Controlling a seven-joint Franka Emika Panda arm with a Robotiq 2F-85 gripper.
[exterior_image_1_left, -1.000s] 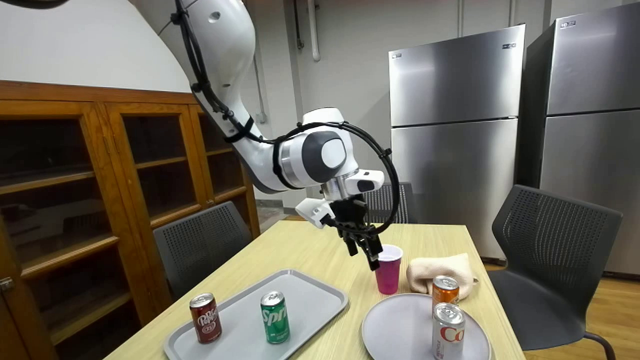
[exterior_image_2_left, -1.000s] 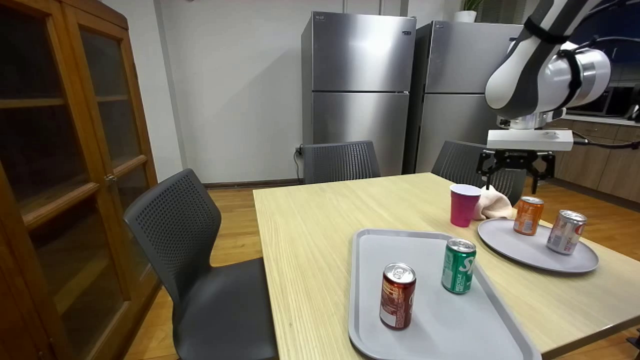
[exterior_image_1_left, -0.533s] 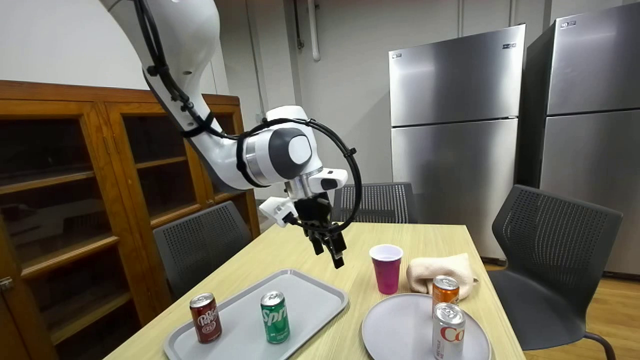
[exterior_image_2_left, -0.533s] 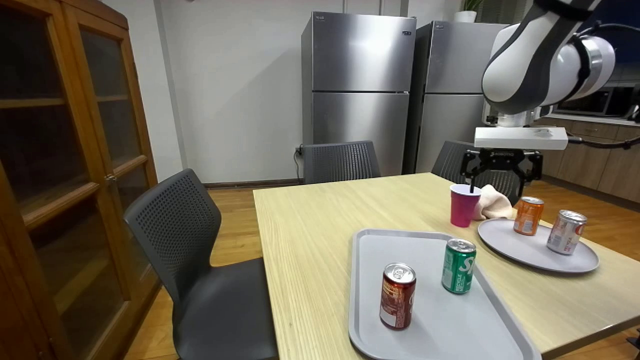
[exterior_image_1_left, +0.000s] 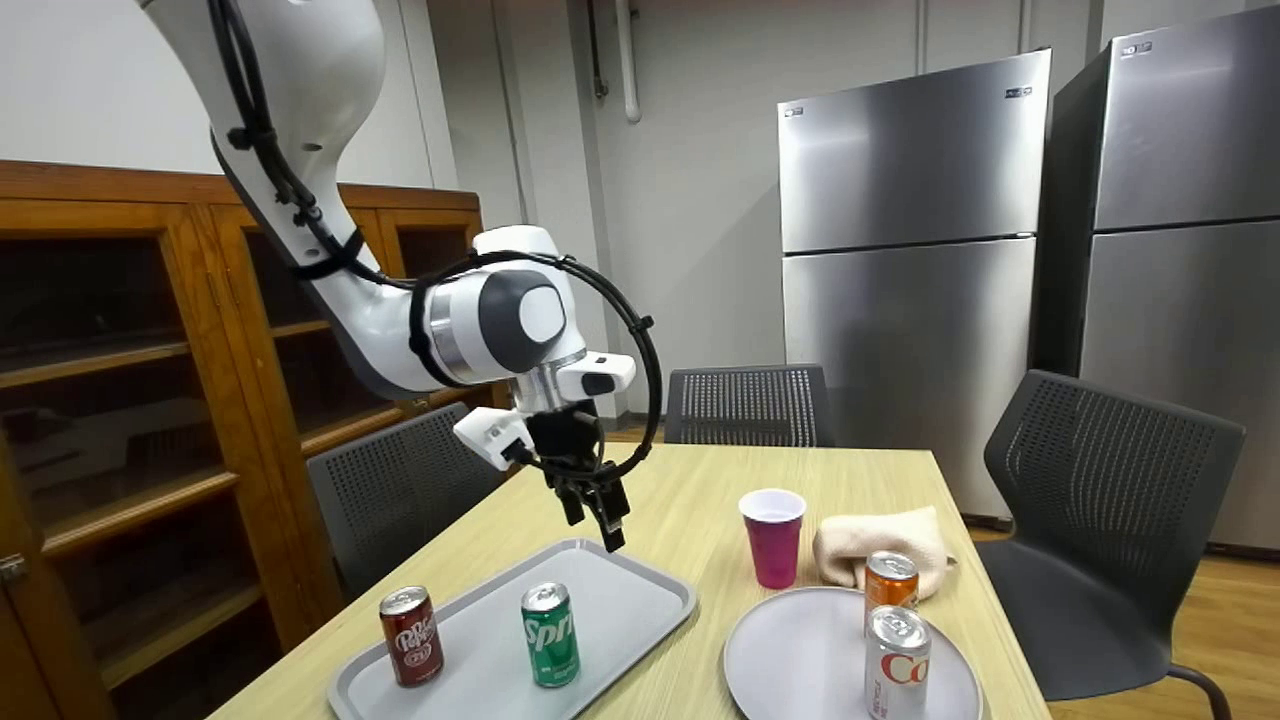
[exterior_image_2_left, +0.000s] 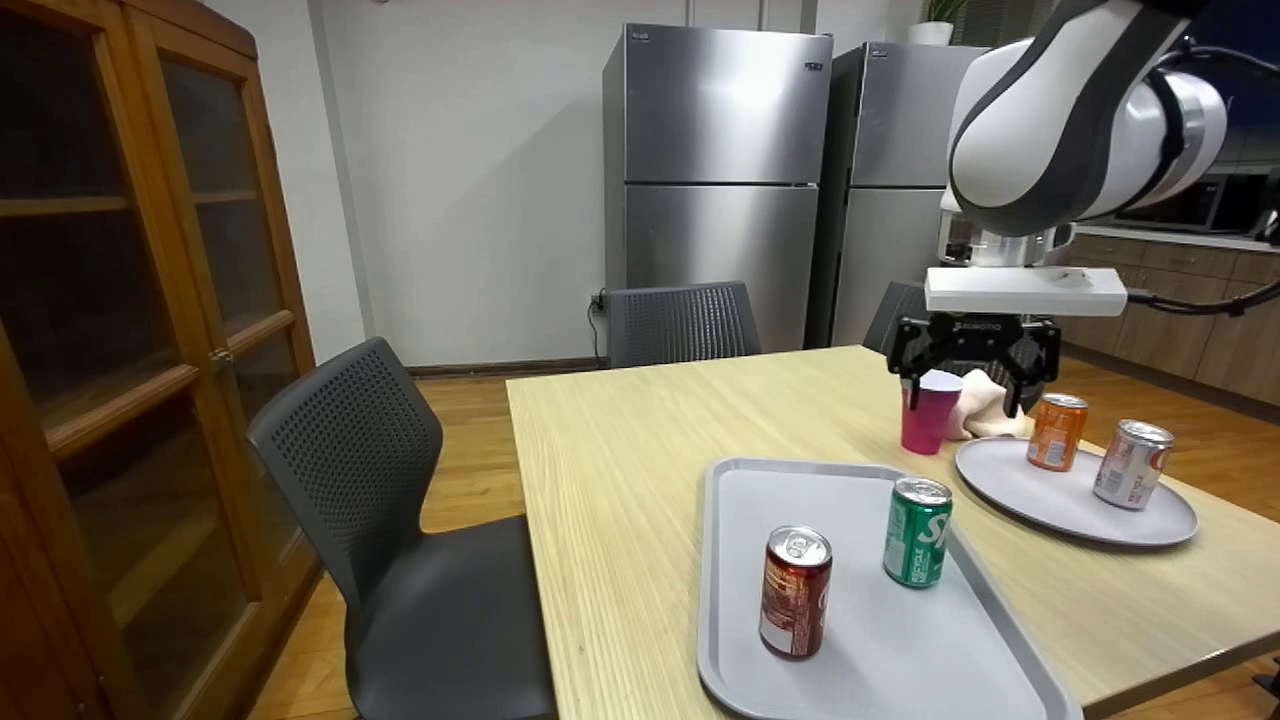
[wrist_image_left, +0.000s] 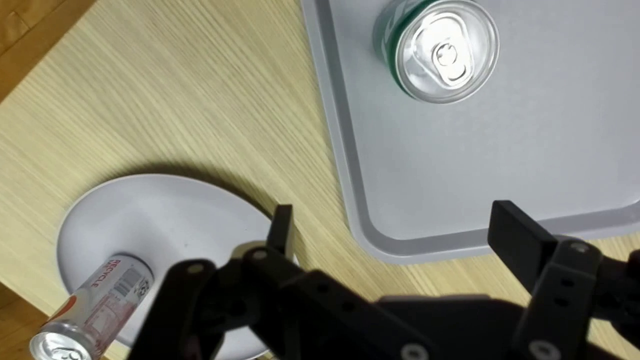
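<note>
- A white robot arm (exterior_image_1_left: 500, 330) with a black cable strapped along it extends over a pale wood-grain desk (exterior_image_2_left: 640, 500); at its end is a black two-fingered pincer (wrist_image_left: 392, 222).
- The pincer's fingers (wrist_image_left: 517, 245) stand wide apart in the air. In the wrist view, the gap between them frames a corner of a light grey rectangular tray with a raised rim (exterior_image_2_left: 870, 630), and a strip of desk beside it.
- A green metal Sprite can (exterior_image_1_left: 550, 635) stands upright on the tray, close to its right edge and apart from the pincer.
- Left of it, on the same tray, a dark red metal Dr Pepper can (exterior_image_1_left: 411, 637) also stands upright.
- Right of the tray, not touching it, a pale grey round plate (exterior_image_1_left: 800, 640) lies on the desk.
- Two upright cans share the plate: an orange metal can (exterior_image_2_left: 1057, 432) on the far side and a silver metal can with red lettering (exterior_image_2_left: 1133, 464) nearer.
- Beyond the plate stands a magenta cup with a white inside (exterior_image_1_left: 774, 545); a bunched cream cloth (exterior_image_1_left: 880, 535) lies to its right.
- Dark grey chairs with perforated backs (exterior_image_1_left: 1110, 500) surround the desk. Two stainless steel fridges (exterior_image_1_left: 910, 340) stand at the far side, and a brown wooden cabinet with glass doors (exterior_image_1_left: 235, 420) is on the left.
</note>
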